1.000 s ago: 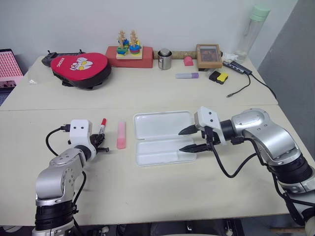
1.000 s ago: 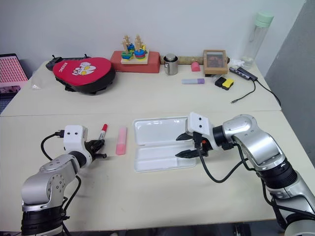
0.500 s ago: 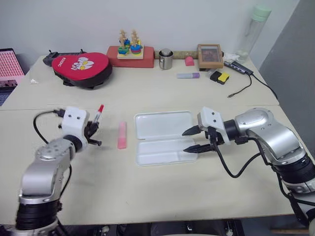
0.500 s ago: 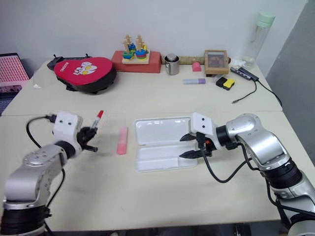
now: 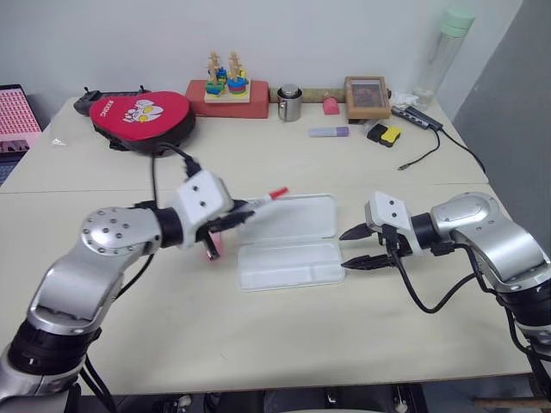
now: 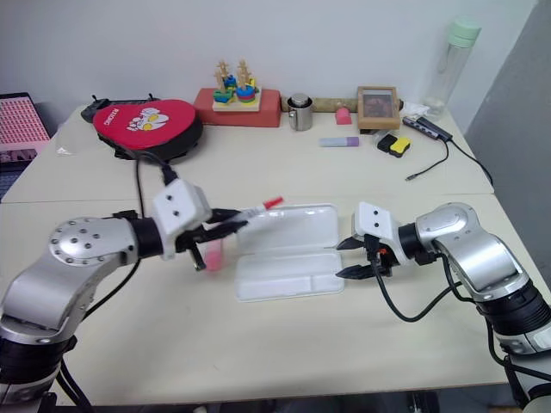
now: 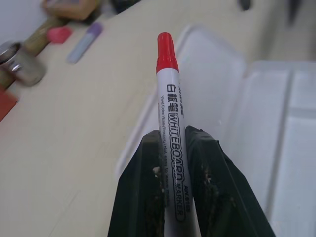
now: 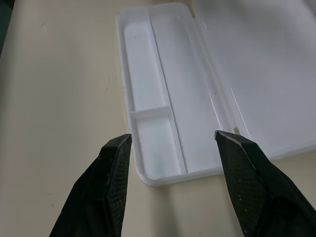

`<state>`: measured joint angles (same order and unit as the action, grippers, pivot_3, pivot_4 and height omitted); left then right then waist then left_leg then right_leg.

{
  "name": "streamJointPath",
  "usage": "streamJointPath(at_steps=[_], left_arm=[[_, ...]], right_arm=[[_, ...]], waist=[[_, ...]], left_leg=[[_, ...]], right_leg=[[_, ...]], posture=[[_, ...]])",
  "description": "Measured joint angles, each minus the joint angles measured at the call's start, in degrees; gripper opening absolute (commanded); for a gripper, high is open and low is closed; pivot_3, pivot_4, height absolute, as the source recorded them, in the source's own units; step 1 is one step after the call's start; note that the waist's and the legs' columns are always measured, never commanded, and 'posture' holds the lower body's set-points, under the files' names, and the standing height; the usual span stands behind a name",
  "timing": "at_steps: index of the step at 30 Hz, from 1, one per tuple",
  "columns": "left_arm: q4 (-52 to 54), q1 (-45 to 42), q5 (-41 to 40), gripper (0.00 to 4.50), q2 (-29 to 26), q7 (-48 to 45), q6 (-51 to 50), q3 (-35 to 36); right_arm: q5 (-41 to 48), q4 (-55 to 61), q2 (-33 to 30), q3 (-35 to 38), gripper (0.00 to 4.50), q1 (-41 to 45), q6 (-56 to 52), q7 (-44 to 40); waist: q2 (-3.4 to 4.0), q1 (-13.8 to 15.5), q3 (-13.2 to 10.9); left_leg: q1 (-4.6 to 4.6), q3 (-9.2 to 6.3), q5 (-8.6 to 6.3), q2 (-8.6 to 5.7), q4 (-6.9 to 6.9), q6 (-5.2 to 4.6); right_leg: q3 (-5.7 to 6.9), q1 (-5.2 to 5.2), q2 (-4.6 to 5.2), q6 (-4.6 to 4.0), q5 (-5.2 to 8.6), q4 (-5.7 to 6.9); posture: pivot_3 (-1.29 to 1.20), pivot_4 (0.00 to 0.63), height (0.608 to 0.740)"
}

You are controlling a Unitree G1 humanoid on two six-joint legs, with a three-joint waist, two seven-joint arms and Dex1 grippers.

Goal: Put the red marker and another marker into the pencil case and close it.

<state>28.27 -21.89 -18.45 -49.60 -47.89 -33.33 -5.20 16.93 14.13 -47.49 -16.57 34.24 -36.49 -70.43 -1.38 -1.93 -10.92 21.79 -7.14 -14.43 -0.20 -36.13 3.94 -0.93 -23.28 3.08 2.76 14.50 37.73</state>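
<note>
The red marker (image 5: pixel 263 199) is off the table, gripped by its white barrel in my shut left gripper (image 5: pixel 237 209). Its red cap (image 7: pixel 166 51) points at the left end of the pencil case (image 5: pixel 301 219). That case lies open and flat, lid at the back, its divided tray (image 8: pixel 163 94) at the front with nothing in it. The pink highlighter (image 6: pixel 213 255) lies on the table just left of the case, partly hidden behind my left hand. My right gripper (image 5: pixel 344 250) hovers open just off the case's right end, fingers pointing at it and holding nothing.
Along the back of the table stand a red pouch (image 5: pixel 142 116), a wooden stacking toy (image 5: pixel 225 82), a metal cup (image 5: pixel 288 103), a purple-and-white highlighter (image 5: pixel 328 132), a photo frame (image 5: pixel 366 97), a yellow-black block (image 5: pixel 382 133), a cable (image 5: pixel 430 142) and a bottle (image 5: pixel 439 52).
My left gripper lifted the red marker off the table and swung it right, up to the case's left end, rolling the wrist. My right gripper drew back right, off the case.
</note>
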Motion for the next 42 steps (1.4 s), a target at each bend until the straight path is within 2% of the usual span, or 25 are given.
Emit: streamJointPath(at_steps=[10, 18, 20, 21, 26, 28, 34, 42], left_arm=[[-9.9, -2.3, 7.3, 0.38, 3.7, -7.8, 13.3, -10.3], [-16.7, -3.3, 12.9, 0.38, 7.5, -7.4, 19.0, -11.9], [-17.9, -3.5, 13.4, 1.16, 8.2, -7.5, 19.0, -11.9], [-18.2, -3.6, 13.4, 1.23, 8.6, -7.6, 19.1, -11.9], [-18.4, -3.6, 13.3, 2.22, 10.3, -7.8, 18.6, -11.8], [-17.8, -3.6, 12.7, 2.31, 10.5, -8.0, 17.6, -11.7], [-14.2, -3.1, 9.0, 2.31, 10.7, -7.6, 13.0, -8.1], [-3.6, -0.7, -5.0, 2.31, 12.5, 1.2, -3.2, 10.5]], right_arm=[[0.2, 1.3, -0.1, 0.9, 2.80, -1.1, -1.4, 2.0], [0.2, 2.5, 0.0, 1.5, 2.80, -1.4, -2.8, 3.0], [0.2, 2.5, 0.0, 1.6, 2.80, -1.4, -2.8, 3.0], [0.2, 2.5, 0.0, 1.6, 2.80, -1.4, -2.8, 3.0], [0.2, 2.6, 0.1, 1.6, 2.80, -1.4, -2.9, 3.0], [0.2, 2.6, 0.2, 1.6, 2.80, -1.4, -2.9, 3.0], [0.3, 2.7, 0.4, 1.6, 2.80, -1.4, -3.1, 3.0], [0.6, 3.5, 0.3, 1.8, 2.80, -1.8, -3.6, 3.1]], waist=[[0.00, 0.2, 0.0], [0.00, 0.1, 0.0], [0.00, 0.1, 0.0], [0.01, 0.1, 0.0], [0.00, 0.1, 0.0], [0.00, 0.1, 0.0], [0.00, 0.1, 0.0], [0.00, 0.1, 0.0]], left_leg=[[0.01, -0.02, 0.01, -0.01, -0.06, -0.01], [0.01, -0.04, 0.01, -0.01, -0.08, -0.02], [0.01, -0.05, 0.01, -0.01, -0.08, -0.02], [0.01, -0.05, 0.01, -0.01, -0.08, -0.02], [0.00, -0.06, 0.01, 0.00, -0.10, -0.02], [0.00, -0.07, 0.01, 0.00, -0.10, -0.02], [0.01, -0.08, 0.01, 0.00, -0.16, -0.02], [0.00, -0.14, 0.01, 0.00, -0.27, -0.02]], right_leg=[[0.00, 0.01, -0.02, 0.04, 0.01, 0.04], [0.01, 0.00, -0.02, 0.03, 0.00, 0.09], [0.02, 0.00, -0.02, 0.04, 0.01, 0.11], [0.03, 0.00, -0.02, 0.04, 0.01, 0.11], [0.03, 0.00, -0.02, 0.04, 0.00, 0.13], [0.03, 0.00, -0.02, 0.04, 0.00, 0.14], [0.03, 0.00, -0.02, 0.06, 0.01, 0.18], [0.07, 0.02, -0.02, 0.24, 0.12, 0.24]], posture=[[0.00, 0.150, 0.740], [0.00, 0.150, 0.740], [0.00, 0.150, 0.740], [0.00, 0.150, 0.740], [0.00, 0.150, 0.740], [0.00, 0.150, 0.740], [0.00, 0.150, 0.740], [0.00, 0.150, 0.740]])
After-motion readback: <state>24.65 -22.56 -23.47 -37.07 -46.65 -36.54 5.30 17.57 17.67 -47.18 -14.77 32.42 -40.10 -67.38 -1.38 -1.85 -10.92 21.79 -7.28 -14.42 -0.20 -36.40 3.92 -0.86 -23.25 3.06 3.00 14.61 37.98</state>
